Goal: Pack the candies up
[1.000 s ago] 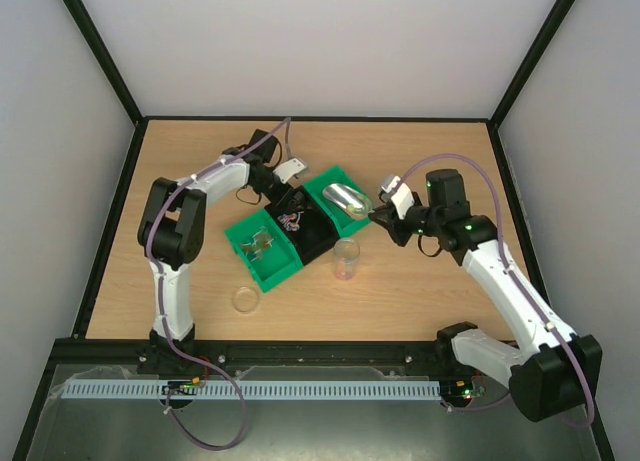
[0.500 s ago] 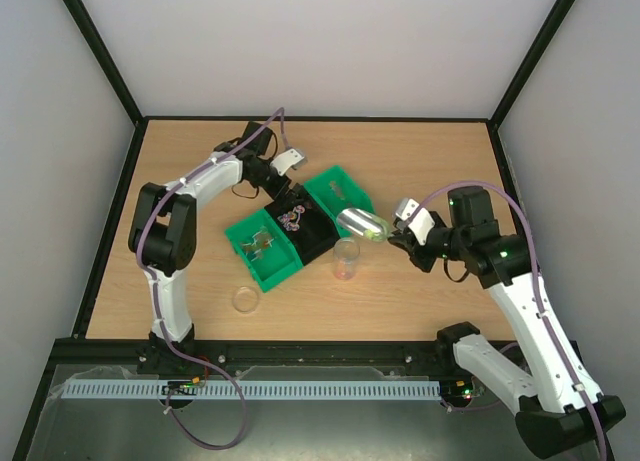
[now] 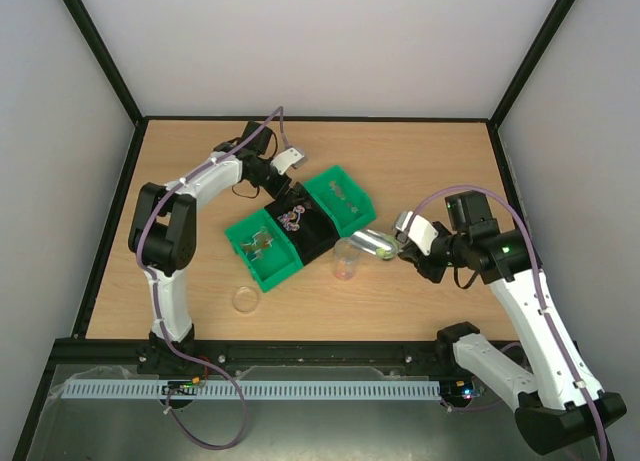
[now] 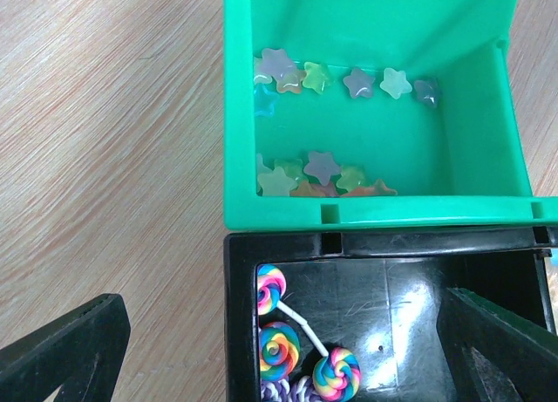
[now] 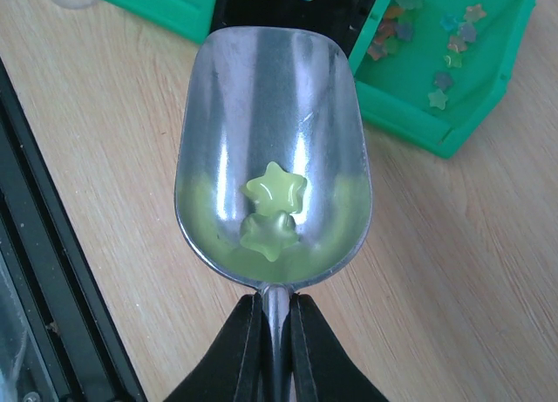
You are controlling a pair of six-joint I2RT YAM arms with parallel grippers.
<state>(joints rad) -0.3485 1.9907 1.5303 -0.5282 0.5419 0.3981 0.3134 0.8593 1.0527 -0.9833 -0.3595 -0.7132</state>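
Observation:
My right gripper (image 5: 275, 328) is shut on the handle of a metal scoop (image 5: 272, 114). The bowl holds two pale green star candies (image 5: 274, 187). In the top view the scoop (image 3: 376, 242) hangs just right of a clear cup (image 3: 346, 259), with my right gripper (image 3: 400, 249) behind it. More star candies (image 4: 324, 165), green, orange, pink and purple, lie in a green bin (image 4: 366, 212). My left gripper (image 4: 279, 350) is open above the black bin (image 4: 240, 332), which holds swirl lollipops (image 4: 282, 348). In the top view my left gripper (image 3: 292, 189) is at the bins' far end.
Three bins sit in a diagonal row: a green bin (image 3: 352, 203), the black bin (image 3: 318, 243) and another green bin (image 3: 272, 271) with a few items. A small clear lid (image 3: 246, 300) lies on the table near the left arm. A black rail runs along the near edge.
My right arm has carried the scoop out of the far green bin, toward me and to the right, to beside the clear cup. My left arm shifted slightly early on, then stayed still.

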